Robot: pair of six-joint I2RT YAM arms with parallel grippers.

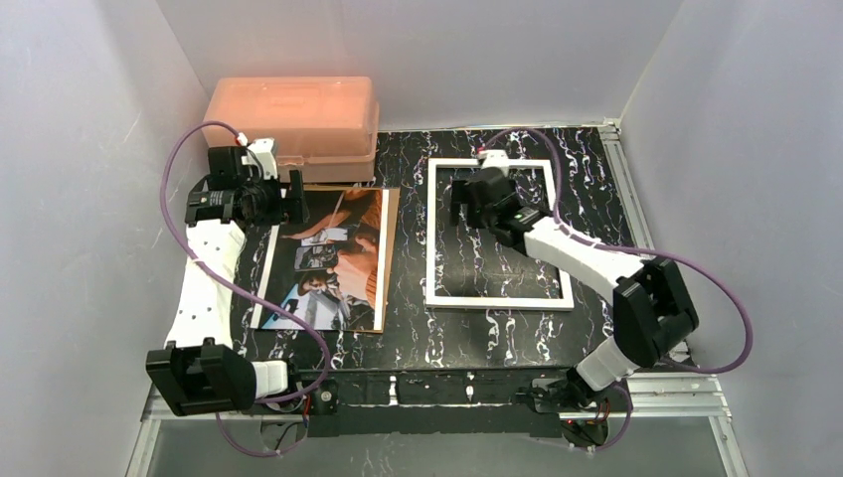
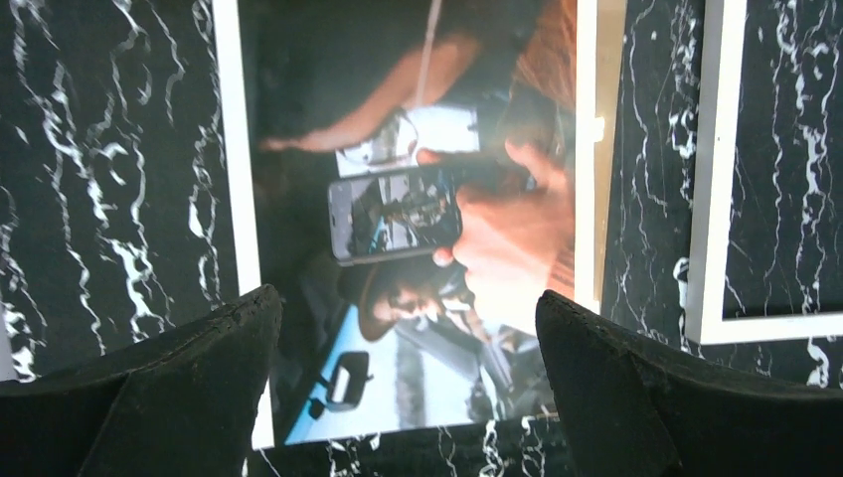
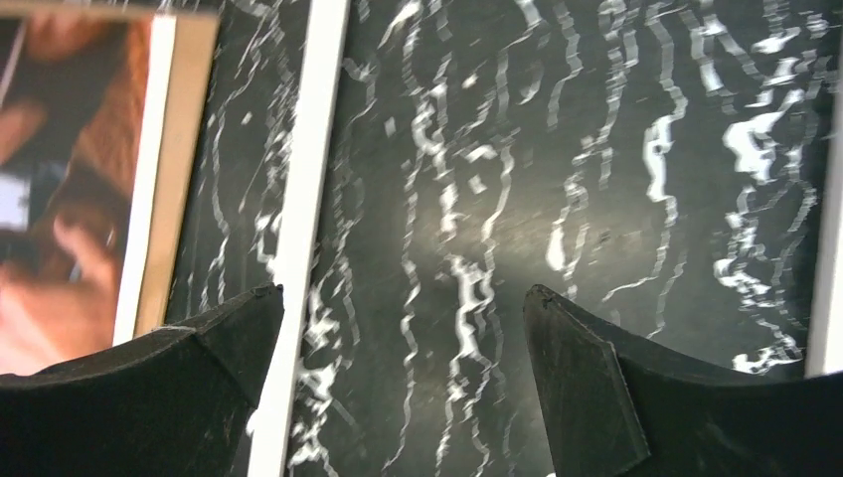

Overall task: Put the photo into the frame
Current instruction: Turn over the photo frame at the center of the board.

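The photo [image 1: 323,260] lies face up on the table's left half, on a brown backing board whose tan edge [image 1: 391,253] shows along its right side. The white frame [image 1: 431,238] lies flat to the right, with the marbled table showing through it. My left gripper [image 1: 288,199] hovers open and empty over the photo's far end; in the left wrist view the photo [image 2: 418,209] fills the space between its fingers [image 2: 199,378]. My right gripper [image 1: 465,204] hovers open and empty over the frame's far left part, its left finger over the frame's left rail [image 3: 298,238].
A pink plastic box [image 1: 293,117] stands at the back left, just behind my left gripper. White walls close in the black marbled table [image 1: 497,338] on three sides. The frame's near left corner [image 2: 708,248] shows in the left wrist view.
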